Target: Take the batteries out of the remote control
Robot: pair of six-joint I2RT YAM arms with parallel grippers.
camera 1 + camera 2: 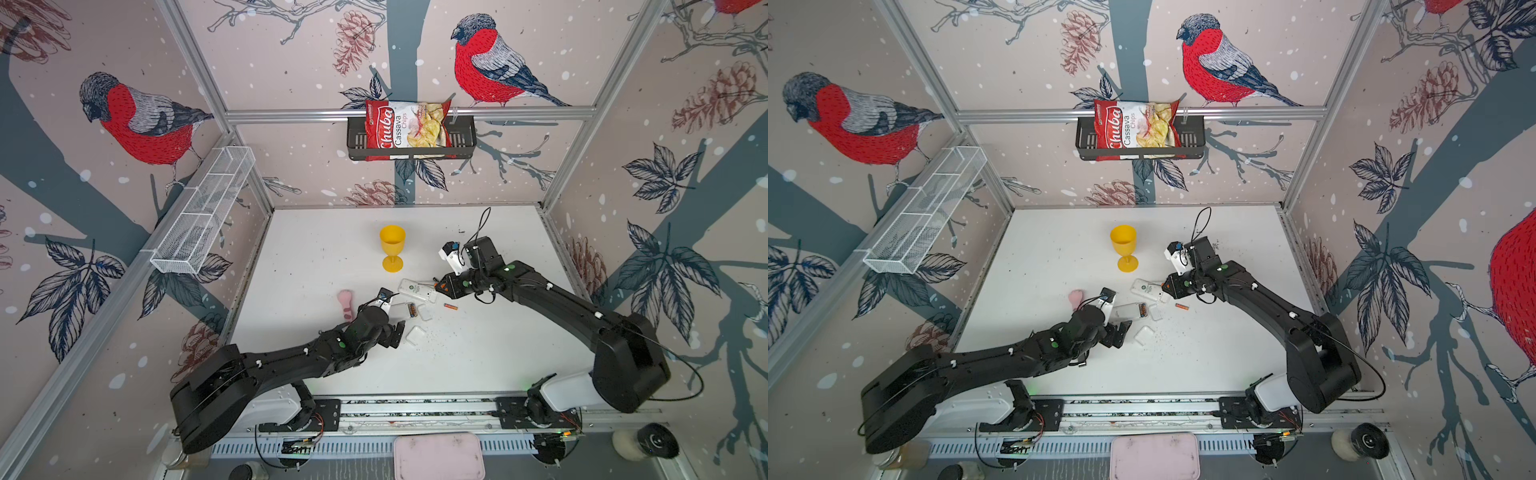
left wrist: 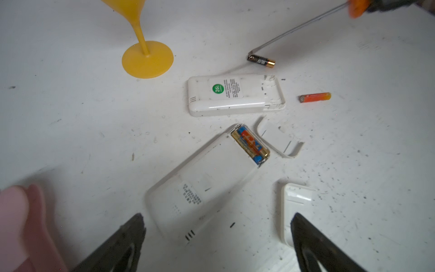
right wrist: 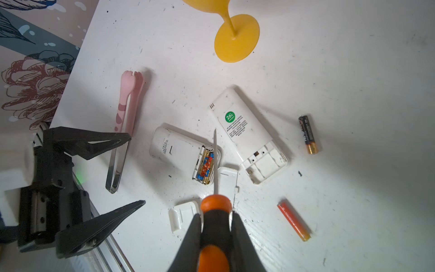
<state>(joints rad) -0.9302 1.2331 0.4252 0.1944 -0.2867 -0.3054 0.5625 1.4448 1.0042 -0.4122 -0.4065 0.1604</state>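
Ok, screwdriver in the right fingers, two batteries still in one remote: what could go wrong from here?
1. The remote holding batteries lies unheld, the left fingers open and not gripping it: prying with the screwdriver may shove or flip it.
2. The thin tip could slip off the round batteries.
3. The black battery and orange battery lie loose and may roll if nudged.

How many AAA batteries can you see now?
4. Black-and-gold battery loose beside the emptied white remote; orange battery loose off its open end; two batteries seated in the second white remote. None seems hidden.
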